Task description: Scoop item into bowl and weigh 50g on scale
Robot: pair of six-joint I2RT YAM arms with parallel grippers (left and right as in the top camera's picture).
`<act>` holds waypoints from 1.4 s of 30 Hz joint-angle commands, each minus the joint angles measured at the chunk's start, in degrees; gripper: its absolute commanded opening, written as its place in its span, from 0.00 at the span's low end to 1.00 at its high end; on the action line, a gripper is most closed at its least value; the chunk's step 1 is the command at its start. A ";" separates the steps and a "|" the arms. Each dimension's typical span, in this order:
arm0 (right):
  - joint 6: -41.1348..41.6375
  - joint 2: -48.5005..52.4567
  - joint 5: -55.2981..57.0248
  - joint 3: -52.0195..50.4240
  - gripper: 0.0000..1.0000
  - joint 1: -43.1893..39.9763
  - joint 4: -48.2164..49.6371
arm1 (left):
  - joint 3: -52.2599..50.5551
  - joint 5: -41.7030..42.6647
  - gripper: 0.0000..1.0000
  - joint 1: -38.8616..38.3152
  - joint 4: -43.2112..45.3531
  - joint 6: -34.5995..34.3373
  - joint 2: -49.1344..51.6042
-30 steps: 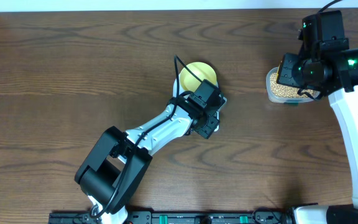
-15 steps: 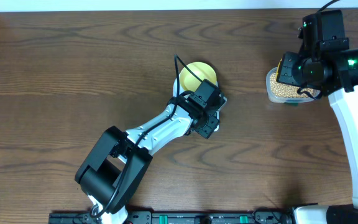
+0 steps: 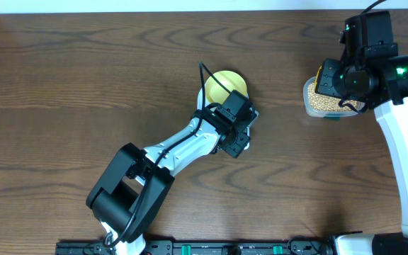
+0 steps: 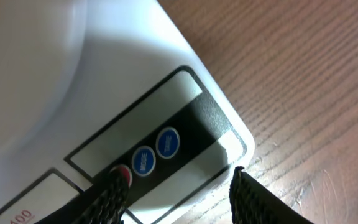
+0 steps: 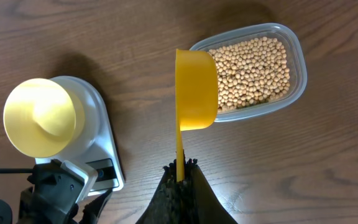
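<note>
- Overhead: left gripper (image 3: 234, 134) is low on the table (image 3: 83, 71), just in front of the pale-yellow bowl (image 3: 227, 85). Right gripper (image 3: 338, 81) hangs over the clear tub (image 3: 316, 105) of beans (image 3: 317, 101), well apart from the bowl. Neither gripper's state is readable here.
- Left wrist: left gripper (image 4: 179, 199) is released, fingers (image 4: 110, 196) spread across the front of the white scale (image 4: 55, 87). One tip overlaps the red button (image 4: 125, 176); can't tell if it touches. Two blue buttons (image 4: 155, 151) sit between the tips.
- Right wrist: right gripper (image 5: 179, 177) is clenched on the handle of the yellow scoop (image 5: 196, 87). Scoop cup is over the tub's (image 5: 294, 46) near edge, seen from outside, so its contents are hidden. Beans (image 5: 250, 71) fill the tub. Bowl (image 5: 42, 118) sits on the scale (image 5: 101, 137); no beans visible in it.
</note>
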 commanded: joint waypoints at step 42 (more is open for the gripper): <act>-0.79 -1.22 5.18 1.03 0.01 -0.48 1.38 | -1.88 -18.12 0.57 1.22 -23.76 -6.58 -26.60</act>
